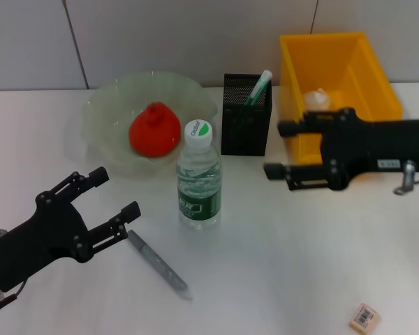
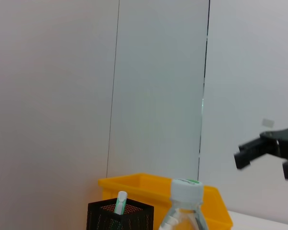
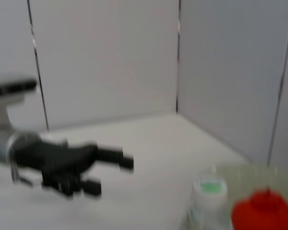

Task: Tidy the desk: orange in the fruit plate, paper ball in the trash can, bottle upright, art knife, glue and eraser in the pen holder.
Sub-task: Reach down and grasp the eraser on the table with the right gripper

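The bottle (image 1: 199,174) is taken as the landmark; it is seen standing upright near the middle of the white desk (image 1: 279,265), cap uppermost. Behind it and to its left, the fruit plate (image 1: 101,112) is placed, with the orange (image 1: 154,130) resting inside it. Just behind the bottle to its right, the pen holder (image 1: 246,124) is found, with a green-and-white stick (image 1: 258,86) leaning out of its top. Further right of the bottle, the trash can (image 1: 377,84) is set against the back wall, and the paper ball (image 1: 315,98) is seen lying in it.

In front of the bottle to its left, a grey pen-shaped tool, probably the art knife (image 1: 158,262), lies flat on the desk at an angle. The left gripper (image 1: 112,199) is held left of the bottle, just beside the knife's near end, its fingers spread apart and grasping nothing. The right gripper (image 1: 278,149) is held to the right of the bottle, over the front edge of the trash can, fingers likewise parted and empty.

Far to the front right of the bottle, close to the desk's front edge, the eraser (image 1: 364,316) is seen. Between it and the bottle a broad bare stretch of desk is left.
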### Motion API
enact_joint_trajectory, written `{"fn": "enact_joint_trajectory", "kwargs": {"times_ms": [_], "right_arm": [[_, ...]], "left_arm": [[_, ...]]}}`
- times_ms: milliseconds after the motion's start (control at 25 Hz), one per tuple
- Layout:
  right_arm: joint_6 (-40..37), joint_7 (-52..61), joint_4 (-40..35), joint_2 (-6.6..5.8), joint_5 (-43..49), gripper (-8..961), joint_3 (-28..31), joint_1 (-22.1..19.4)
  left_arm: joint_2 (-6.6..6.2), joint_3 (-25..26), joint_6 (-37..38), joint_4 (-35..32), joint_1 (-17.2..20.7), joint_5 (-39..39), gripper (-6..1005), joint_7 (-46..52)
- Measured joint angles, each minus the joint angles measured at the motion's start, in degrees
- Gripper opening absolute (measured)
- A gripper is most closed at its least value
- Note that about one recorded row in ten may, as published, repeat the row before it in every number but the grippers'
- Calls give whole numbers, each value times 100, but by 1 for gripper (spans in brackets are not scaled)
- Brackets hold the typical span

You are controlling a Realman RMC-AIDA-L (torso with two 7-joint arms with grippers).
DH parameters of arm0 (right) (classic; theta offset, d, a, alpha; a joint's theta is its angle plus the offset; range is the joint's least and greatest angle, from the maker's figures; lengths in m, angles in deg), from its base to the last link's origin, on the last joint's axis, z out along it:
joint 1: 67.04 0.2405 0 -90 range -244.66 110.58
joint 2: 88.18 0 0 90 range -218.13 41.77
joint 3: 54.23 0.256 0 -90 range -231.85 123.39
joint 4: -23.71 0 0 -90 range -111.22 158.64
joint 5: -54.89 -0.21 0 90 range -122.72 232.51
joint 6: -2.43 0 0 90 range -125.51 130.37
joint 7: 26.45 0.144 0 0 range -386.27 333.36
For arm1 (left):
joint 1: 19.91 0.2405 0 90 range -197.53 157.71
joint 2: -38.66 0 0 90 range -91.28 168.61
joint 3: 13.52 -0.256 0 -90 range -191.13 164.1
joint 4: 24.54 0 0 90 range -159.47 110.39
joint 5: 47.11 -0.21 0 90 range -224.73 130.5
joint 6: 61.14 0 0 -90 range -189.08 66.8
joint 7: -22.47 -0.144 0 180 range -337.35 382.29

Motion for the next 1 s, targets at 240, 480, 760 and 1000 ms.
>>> {"fn": "enact_joint_trajectory", "kwargs": {"times_ms": [240,480,760,1000], "right_arm": [[-294,1539,1035,10,1444,759,-111,-20],[-527,2691,1712,9,2774,759,-727,162],[-1244,3818,1674,11,3837,759,-1410,816],[-1545,4292,1206,12,4077,758,-1600,1241]], "left_arm": [[-3,-35,0,-1,-1,-28,826,-4],[-16,-52,102,-45,-1,-65,826,3],[-33,-11,184,-53,6,-101,826,0],[-36,-9,191,-53,8,-105,826,-5]]}}
